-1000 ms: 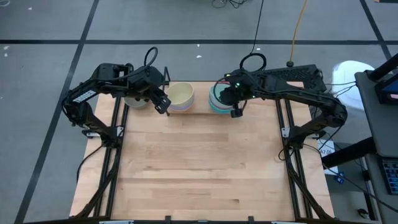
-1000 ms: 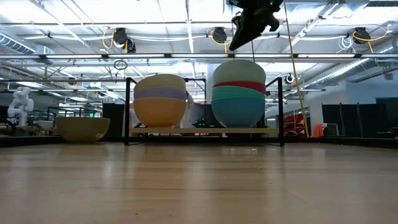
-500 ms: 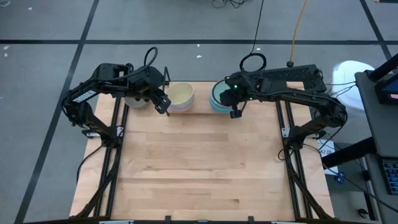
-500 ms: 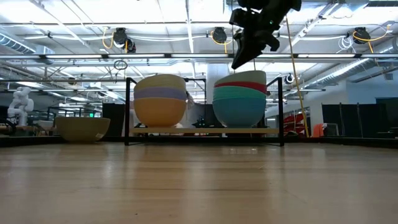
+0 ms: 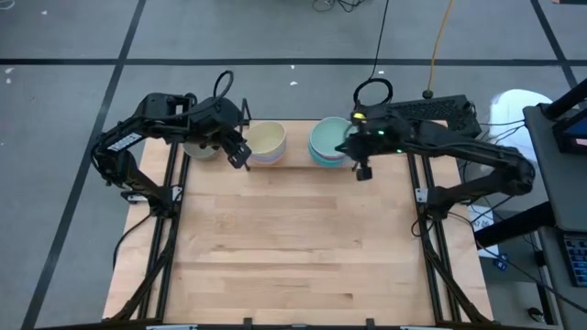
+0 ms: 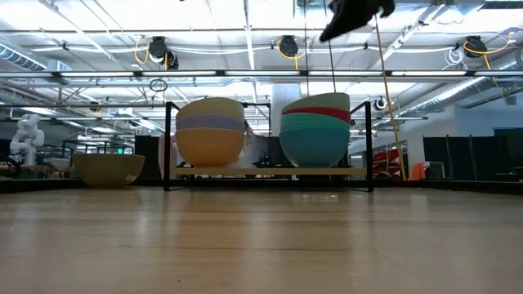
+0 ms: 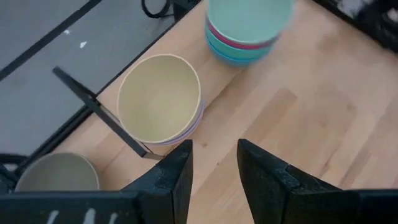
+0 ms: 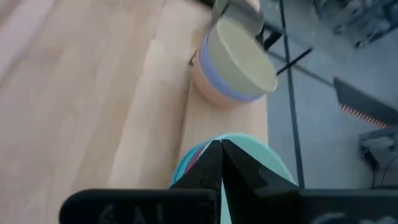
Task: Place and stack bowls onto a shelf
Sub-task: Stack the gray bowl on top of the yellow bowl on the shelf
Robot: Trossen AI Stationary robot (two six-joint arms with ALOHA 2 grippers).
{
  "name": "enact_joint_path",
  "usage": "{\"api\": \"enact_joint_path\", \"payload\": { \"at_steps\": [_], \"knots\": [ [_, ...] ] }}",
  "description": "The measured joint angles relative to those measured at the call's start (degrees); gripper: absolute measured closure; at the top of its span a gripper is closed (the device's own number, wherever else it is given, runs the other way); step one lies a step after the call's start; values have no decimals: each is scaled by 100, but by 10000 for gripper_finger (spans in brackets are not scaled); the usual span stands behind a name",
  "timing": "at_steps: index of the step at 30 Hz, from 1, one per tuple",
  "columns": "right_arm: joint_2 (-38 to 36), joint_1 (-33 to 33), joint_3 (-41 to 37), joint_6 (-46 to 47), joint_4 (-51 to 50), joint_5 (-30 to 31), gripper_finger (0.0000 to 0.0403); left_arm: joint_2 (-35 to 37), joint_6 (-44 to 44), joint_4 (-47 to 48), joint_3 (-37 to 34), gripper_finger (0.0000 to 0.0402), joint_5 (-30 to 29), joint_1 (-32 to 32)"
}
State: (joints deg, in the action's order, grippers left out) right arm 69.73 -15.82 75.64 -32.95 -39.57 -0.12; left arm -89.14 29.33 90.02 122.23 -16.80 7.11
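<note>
Wooden tabletop, shelf (two bowl stacks), arms above.

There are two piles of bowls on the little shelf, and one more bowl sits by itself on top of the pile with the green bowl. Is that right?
Not quite. The lone bowl isn't on the pile with the green bowl; it sits on the table, off to the side of the shelf. The low view shows this. The two piles, the other being the one with the beige bowl, really are on the shelf.
</note>
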Motion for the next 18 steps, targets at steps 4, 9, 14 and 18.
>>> {"api": "enact_joint_path", "payload": {
  "at_steps": [4, 9, 14, 18],
  "knots": [
    [-465, 206, 0, 82, -21, 2, 403, 0, 682, 0, -2, 270, -621, 191],
    [-981, 385, 0, 313, -13, 4, 403, 0, 1007, 0, -2, 270, -970, 743],
    [-1304, 515, 0, 380, -12, 23, 403, 3, 1147, -7, -48, 270, -985, 1568],
    [-1473, 598, 0, 380, -22, 24, 403, 73, 1422, -12, -439, 270, -853, 2322]
  ]
}}
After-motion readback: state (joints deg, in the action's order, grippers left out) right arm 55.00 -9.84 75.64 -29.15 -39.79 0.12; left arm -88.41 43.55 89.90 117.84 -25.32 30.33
